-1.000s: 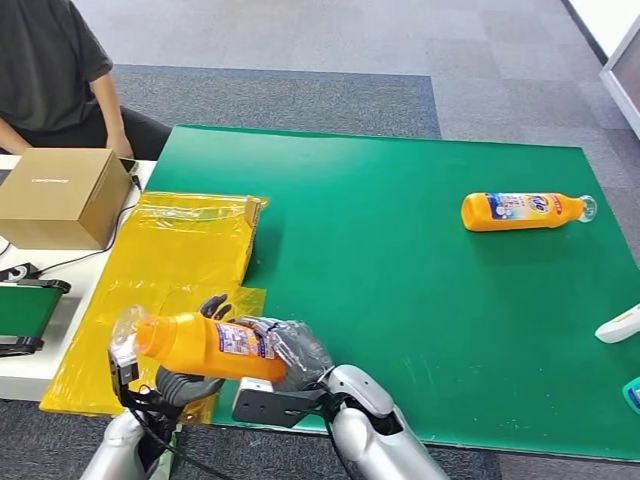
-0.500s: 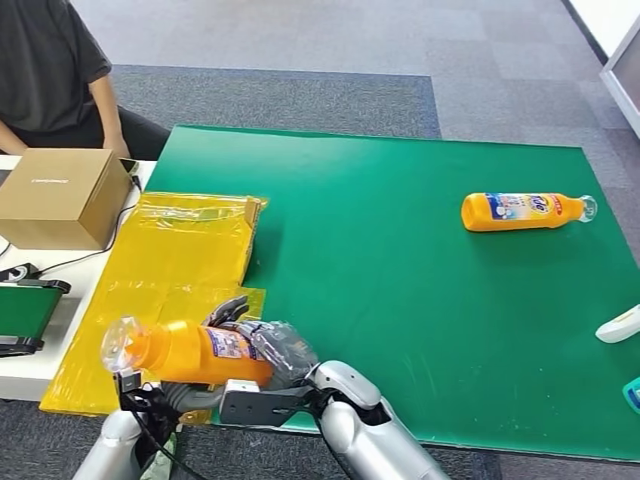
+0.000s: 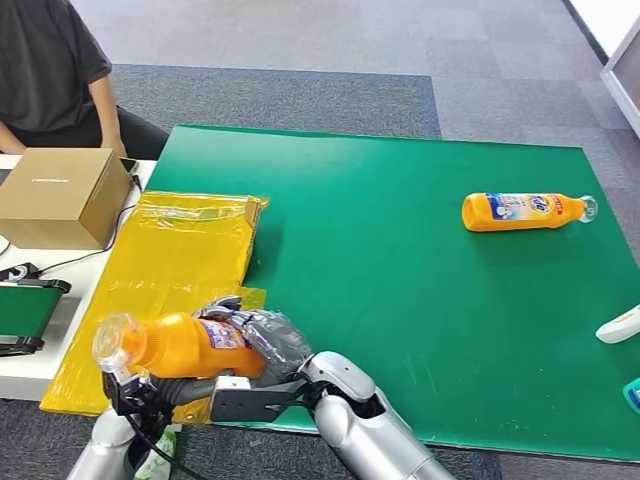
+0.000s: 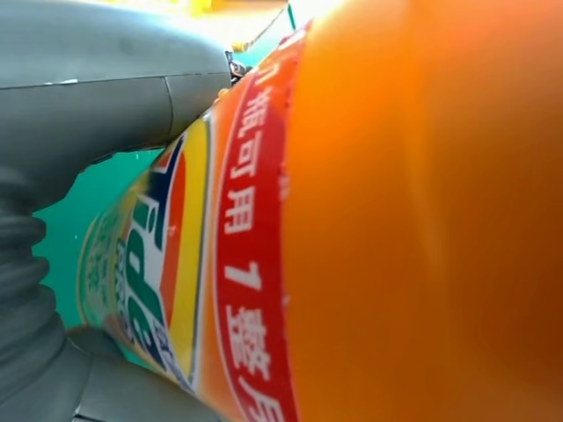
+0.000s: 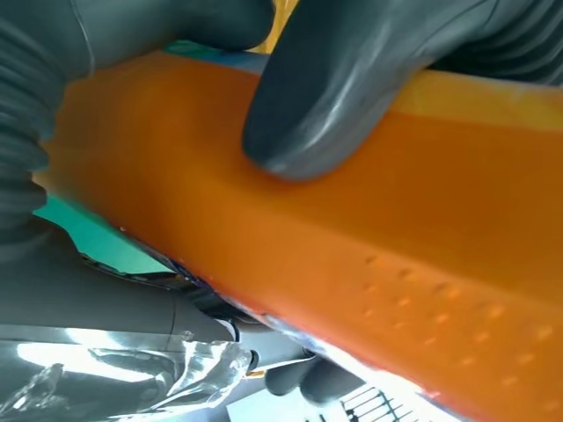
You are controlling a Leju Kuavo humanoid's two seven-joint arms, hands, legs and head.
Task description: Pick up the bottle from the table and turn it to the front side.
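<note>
An orange bottle (image 3: 185, 345) with a clear cap is held level above the near left corner of the green table (image 3: 377, 290), cap pointing left. My left hand (image 3: 185, 388) grips its middle from below, and its grey thumb (image 4: 99, 97) lies against the label of the bottle (image 4: 398, 220). My right hand (image 3: 275, 345), wrapped in clear plastic, grips the base end; a dark finger (image 5: 318, 97) presses on the orange bottle (image 5: 332, 255). A second orange bottle (image 3: 524, 210) lies on its side at the far right of the table, cap to the right.
Yellow plastic bags (image 3: 181, 250) lie at the table's left edge, beside a cardboard box (image 3: 64, 195). A person (image 3: 53, 70) sits at the far left. A white object (image 3: 619, 325) and a teal one (image 3: 632, 393) are at the right edge.
Both hands have carried the bottle a little to the left and slightly lower, and its cap end now tilts a bit upward. The far bottle has not moved.
</note>
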